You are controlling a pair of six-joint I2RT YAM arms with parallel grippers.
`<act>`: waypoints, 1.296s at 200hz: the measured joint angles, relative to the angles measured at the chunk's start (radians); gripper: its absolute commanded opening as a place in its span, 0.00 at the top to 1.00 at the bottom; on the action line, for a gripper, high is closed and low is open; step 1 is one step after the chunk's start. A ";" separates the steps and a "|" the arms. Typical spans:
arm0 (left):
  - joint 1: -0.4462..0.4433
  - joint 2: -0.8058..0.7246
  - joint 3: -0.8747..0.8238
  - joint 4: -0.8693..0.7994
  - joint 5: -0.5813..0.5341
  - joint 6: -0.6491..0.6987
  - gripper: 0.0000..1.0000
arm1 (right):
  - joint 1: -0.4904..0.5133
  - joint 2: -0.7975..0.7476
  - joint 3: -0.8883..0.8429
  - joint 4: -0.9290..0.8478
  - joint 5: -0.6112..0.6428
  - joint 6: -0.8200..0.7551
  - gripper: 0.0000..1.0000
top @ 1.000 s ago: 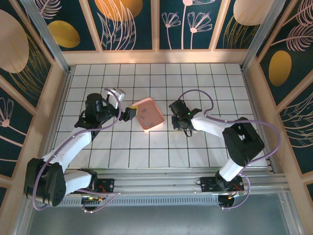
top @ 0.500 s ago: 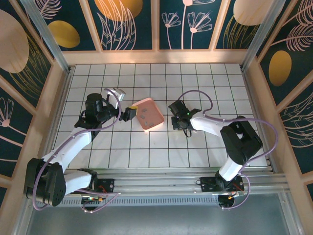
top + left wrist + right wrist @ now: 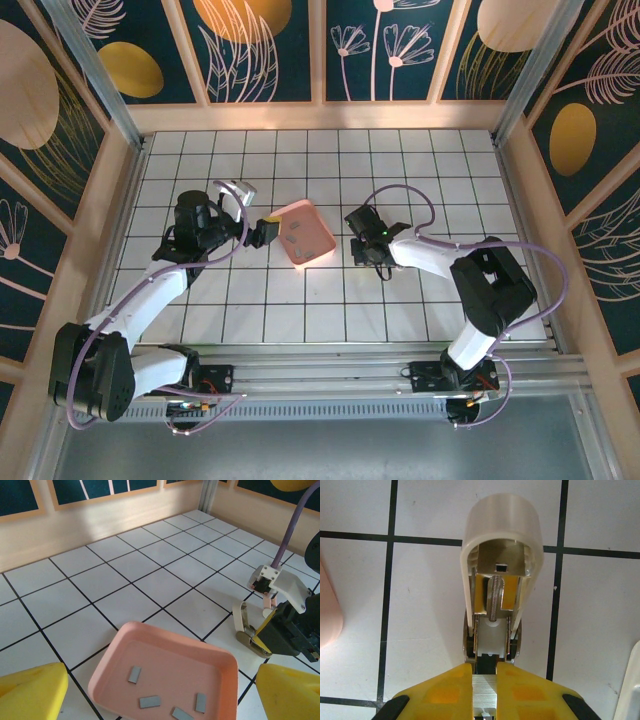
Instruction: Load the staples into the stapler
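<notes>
Staples (image 3: pixel 150 701) lie in the tray (image 3: pixel 165 636) just ahead of the left gripper (image 3: pixel 268 231) (spread wide, the nearer one), while the right gripper (image 3: pixel 484 672) pinches a strip of staples at the open stapler (image 3: pixel 500 540).

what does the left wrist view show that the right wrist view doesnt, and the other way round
Left wrist view: four staples lying in the pink tray, with the left gripper open beside it. Right wrist view: the stapler seen from close up, opened, with its spring bare, and the right gripper shut on a strip of staples. Both: the opened stapler, the tray's pink edge, the white tiled table.
</notes>
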 measured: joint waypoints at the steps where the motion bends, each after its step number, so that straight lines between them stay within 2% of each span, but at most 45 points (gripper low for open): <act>1: 0.000 0.000 0.000 0.000 0.000 0.000 0.04 | 0.000 0.000 0.000 0.000 0.000 0.000 0.85; 259: 0.000 -0.006 0.000 0.000 0.000 0.000 0.04 | -0.007 -0.041 0.007 -0.020 0.014 0.003 0.85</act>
